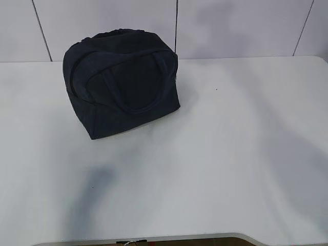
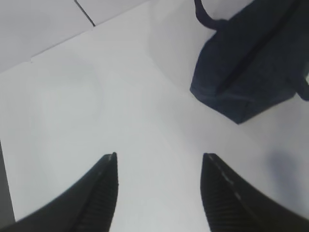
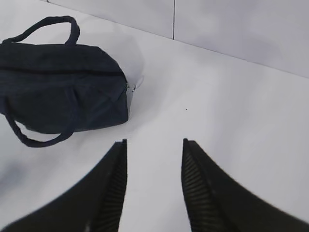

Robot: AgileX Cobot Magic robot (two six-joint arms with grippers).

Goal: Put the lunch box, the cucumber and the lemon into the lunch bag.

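Apparently the packing was at or near its end, though the pictures could not settle it. The large dark navy fabric lunch bag [image 1: 122, 84] with two loop handles sat on the white table [image 1: 230, 154], left of centre and toward the far wall, and nothing else lay on the tabletop in any view. The clear glass lunch box, the dark green cucumber and the yellow lemon were nowhere visible; whether they were inside the bag could not be told, since its top looked closed, or nearly so, and no lining showed. From the right wrist view the bag's zipper line ran along its top, with a small metal ring pull [image 3: 131, 88] at the near end.

The left gripper [image 2: 159, 166] hovered over bare table with its jaws apart and empty, the bag to its upper right. The right gripper [image 3: 154, 150] likewise hung with jaws apart, holding nothing, the bag off to its left. Neither touched the bag.

If the three items were inside, little or nothing remained.
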